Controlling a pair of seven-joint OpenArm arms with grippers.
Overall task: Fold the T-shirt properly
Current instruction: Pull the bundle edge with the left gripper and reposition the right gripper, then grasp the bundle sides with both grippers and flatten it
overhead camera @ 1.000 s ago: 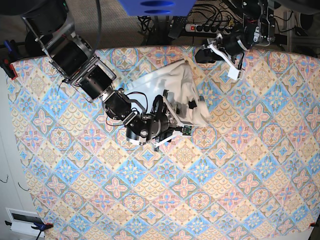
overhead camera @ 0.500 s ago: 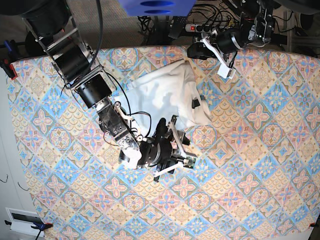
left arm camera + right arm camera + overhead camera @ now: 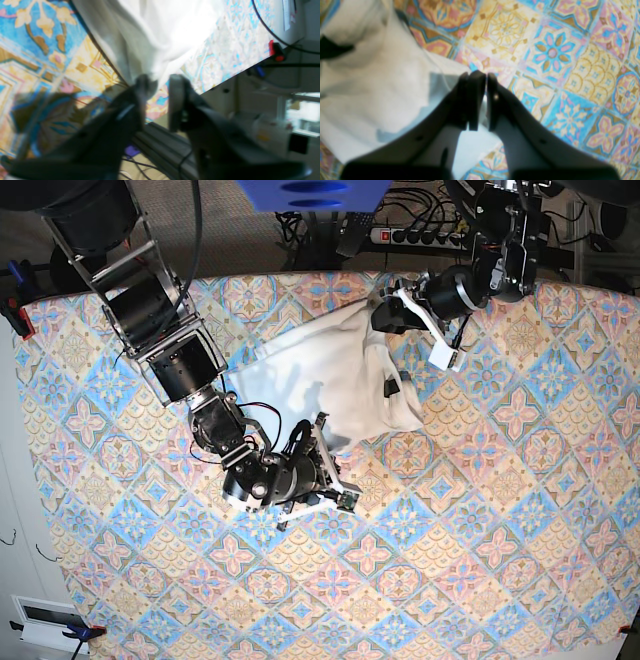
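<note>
**A:** What is nearest?

**B:** The patterned surface, tiled in blue, pink and yellow. On it the right arm reaches in low from the left of the base view. Its jaws are all but together, with only a sliver between them.

**A:** Clamped on anything?

**B:** On nothing, only above the edge of the T-shirt, as far as the wrist view shows. White cloth lies under both fingers and shows in the sliver between them.

**A:** And the shirt itself?

**B:** It lies in a rumpled heap on the far middle of the surface, plain white side up. A small dark tag sits near its right edge (no print shows anywhere).

**A:** Further back?

**B:** The left arm comes in from the far right corner and meets the far edge of the shirt. Its jaws stand a little apart. A gathered fold of cloth runs down to the tip of one finger, and the pattern shows through the gap. Whether the cloth is pinched I cannot tell, because that view is blurred.

**A:** Beyond the surface?

**B:** A power strip and some cables on the floor.
</note>
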